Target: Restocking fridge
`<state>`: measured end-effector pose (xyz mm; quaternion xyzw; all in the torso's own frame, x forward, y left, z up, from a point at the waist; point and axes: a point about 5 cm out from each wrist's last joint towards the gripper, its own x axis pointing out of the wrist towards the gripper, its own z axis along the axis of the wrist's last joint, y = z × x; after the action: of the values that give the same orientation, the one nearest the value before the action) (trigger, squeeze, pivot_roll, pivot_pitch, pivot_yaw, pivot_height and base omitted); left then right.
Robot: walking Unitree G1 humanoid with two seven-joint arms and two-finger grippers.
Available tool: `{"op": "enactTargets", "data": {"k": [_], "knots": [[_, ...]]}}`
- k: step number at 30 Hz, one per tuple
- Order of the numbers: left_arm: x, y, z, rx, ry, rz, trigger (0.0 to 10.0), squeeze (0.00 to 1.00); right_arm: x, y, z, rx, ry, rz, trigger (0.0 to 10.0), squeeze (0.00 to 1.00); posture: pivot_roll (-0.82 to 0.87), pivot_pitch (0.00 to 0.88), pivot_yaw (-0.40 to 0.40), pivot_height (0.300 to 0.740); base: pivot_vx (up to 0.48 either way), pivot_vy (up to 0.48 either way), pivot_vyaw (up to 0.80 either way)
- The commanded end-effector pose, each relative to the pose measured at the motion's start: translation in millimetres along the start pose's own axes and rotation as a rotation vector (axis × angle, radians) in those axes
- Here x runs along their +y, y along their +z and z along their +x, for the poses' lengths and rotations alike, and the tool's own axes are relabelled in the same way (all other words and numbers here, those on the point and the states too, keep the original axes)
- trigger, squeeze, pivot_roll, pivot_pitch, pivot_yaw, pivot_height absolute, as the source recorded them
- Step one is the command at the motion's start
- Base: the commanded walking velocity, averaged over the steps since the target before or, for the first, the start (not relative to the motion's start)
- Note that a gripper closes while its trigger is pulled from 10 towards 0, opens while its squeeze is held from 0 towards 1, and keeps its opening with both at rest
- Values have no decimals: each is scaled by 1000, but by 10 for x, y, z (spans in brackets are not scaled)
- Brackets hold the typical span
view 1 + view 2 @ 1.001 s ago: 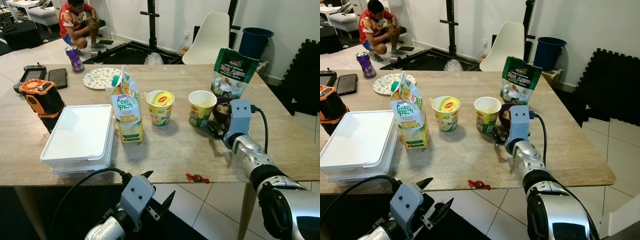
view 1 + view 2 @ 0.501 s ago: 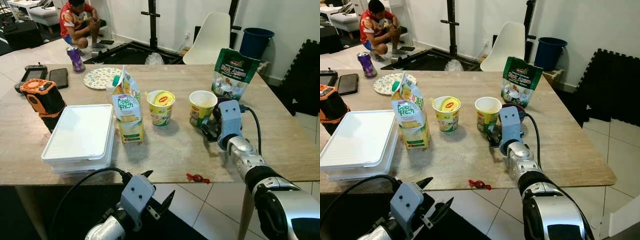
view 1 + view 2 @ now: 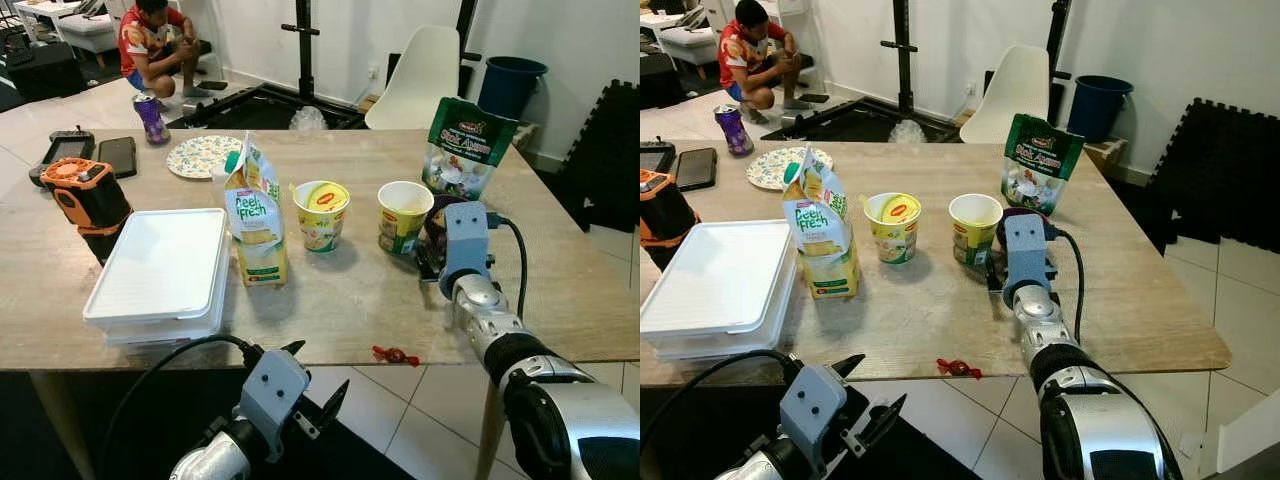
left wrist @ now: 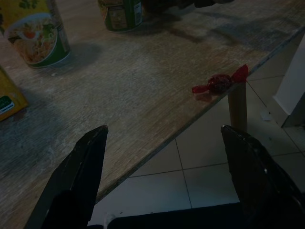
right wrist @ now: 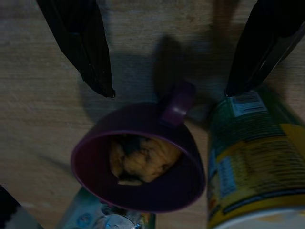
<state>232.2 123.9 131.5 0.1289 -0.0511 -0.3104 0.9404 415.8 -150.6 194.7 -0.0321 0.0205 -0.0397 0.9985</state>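
A Peel Fresh carton (image 3: 255, 215) stands mid-table beside a lidded yellow noodle cup (image 3: 320, 215) and an open noodle cup (image 3: 404, 215). Just right of the open cup sits a purple mug (image 5: 95, 162) with something brown inside, and behind it stands a green pouch (image 3: 467, 145). My right gripper (image 5: 170, 90) rests low on the table in front of the mug. It is open, with one finger on each side of the mug's handle and not touching it. Below the table's near edge, my left gripper (image 4: 164, 129) hangs open and empty.
A white lidded container (image 3: 160, 265) lies at the front left. Behind it are an orange tool (image 3: 85, 200), a phone (image 3: 116, 155), a plate (image 3: 200, 155) and a purple can (image 3: 150, 118). A red candy (image 3: 395, 355) lies at the table edge. A person crouches far back.
My right arm swung left toward the open noodle cup, then eased back right in front of the purple mug. The left arm has not moved.
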Motion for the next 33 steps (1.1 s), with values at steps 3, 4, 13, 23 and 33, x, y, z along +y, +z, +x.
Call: {"op": "enactTargets", "data": {"k": [3, 4, 13, 23, 33], "knots": [[-4, -48, -43, 32, -7, 4, 10000, 0, -4, -133, -27, 52, -44, 23, 10000, 0, 145, 205, -32, 734, 0, 0, 0], [-6, -48, -44, 32, -8, 4, 10000, 0, 0, -141, -30, 55, -48, 19, 10000, 0, 145, 205, -32, 734, 0, 0, 0], [-9, -44, -71, 38, -4, 2, 10000, 0, -46, -125, -29, 51, -126, 40, 10000, 0, 155, 223, -35, 734, 0, 0, 0], [-19, -30, -114, 43, 1, 2, 10000, 0, -10, -9, -7, 9, -110, 103, 10000, 0, 163, 243, -35, 734, 0, 0, 0], [-31, -23, -141, 47, -2, -2, 10000, 0, 51, 40, -4, -22, -56, 134, 10000, 0, 158, 251, -32, 734, 0, 0, 0]]}}
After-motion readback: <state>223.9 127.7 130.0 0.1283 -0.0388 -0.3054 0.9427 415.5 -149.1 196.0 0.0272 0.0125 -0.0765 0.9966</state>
